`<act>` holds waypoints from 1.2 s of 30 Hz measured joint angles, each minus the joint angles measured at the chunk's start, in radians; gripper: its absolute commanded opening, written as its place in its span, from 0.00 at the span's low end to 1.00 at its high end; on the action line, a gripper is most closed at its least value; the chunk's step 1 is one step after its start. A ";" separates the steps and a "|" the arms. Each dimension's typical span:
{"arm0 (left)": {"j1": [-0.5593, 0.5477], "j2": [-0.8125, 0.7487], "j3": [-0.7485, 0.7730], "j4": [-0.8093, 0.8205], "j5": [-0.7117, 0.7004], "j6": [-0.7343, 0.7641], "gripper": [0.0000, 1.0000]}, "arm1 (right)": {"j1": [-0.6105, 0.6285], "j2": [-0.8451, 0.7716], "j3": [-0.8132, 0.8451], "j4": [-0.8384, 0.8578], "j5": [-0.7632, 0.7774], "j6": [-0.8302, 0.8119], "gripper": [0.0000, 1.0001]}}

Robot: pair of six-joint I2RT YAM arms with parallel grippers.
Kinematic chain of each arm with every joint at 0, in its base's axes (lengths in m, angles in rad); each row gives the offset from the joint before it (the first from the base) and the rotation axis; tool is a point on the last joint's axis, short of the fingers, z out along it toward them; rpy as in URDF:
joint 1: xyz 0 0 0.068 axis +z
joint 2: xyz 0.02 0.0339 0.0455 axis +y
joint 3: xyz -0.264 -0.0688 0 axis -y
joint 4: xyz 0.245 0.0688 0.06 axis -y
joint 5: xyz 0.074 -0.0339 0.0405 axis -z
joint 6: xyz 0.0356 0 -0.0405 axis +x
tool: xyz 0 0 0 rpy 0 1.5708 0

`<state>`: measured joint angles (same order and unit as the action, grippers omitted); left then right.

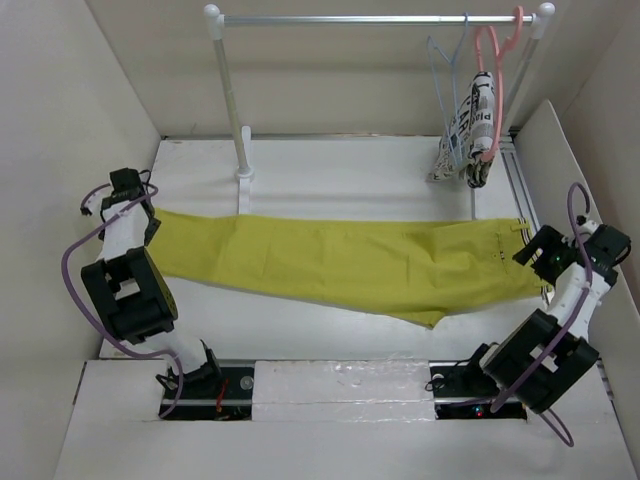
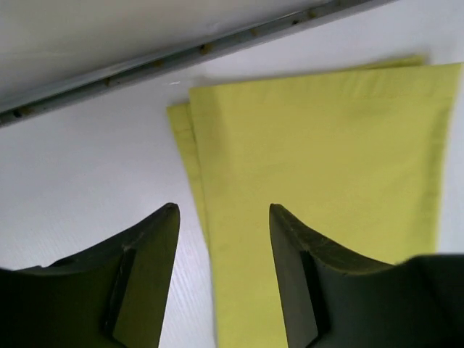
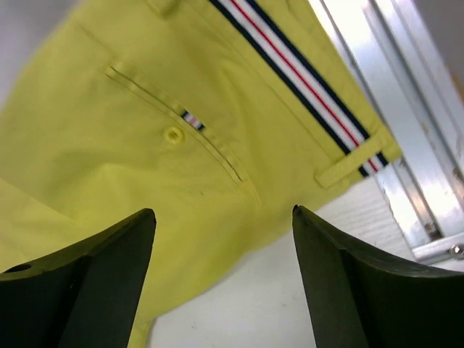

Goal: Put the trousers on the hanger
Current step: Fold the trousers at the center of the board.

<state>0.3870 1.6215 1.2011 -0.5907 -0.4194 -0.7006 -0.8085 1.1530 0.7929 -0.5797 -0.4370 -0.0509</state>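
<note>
At the left of the top view, the left arm (image 1: 125, 290) reaches to the leg ends of the trousers (image 1: 340, 262). Its jaws stand apart and grasp nothing. In the left wrist view the hems lie flat below them, one jaw over the white table (image 2: 87, 167) and the other over the yellow cloth.

The trousers stretch flat across the middle of the table, with the legs at the left and the waist at the right.

At the right, the jaws of the right arm (image 1: 555, 340) are wide apart and empty. They are above the back pocket, near the striped waistband (image 3: 304, 72), whose corner lies beside a metal track (image 3: 406, 130).

In the upper right, the hanger (image 1: 445, 70) hangs on a rail (image 1: 380, 18), beside a pink hanger (image 1: 490, 60) carrying printed cloth (image 1: 468, 130). Pale walls stand around the table.
</note>
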 measured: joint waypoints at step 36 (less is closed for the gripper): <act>-0.139 0.200 0.037 0.194 0.183 -0.051 0.30 | 0.227 0.540 0.293 0.286 -0.037 0.159 0.63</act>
<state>0.2478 1.8217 1.2381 -0.3965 -0.2359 -0.7513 -0.5819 1.6932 1.0855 -0.2939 -0.4736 0.1081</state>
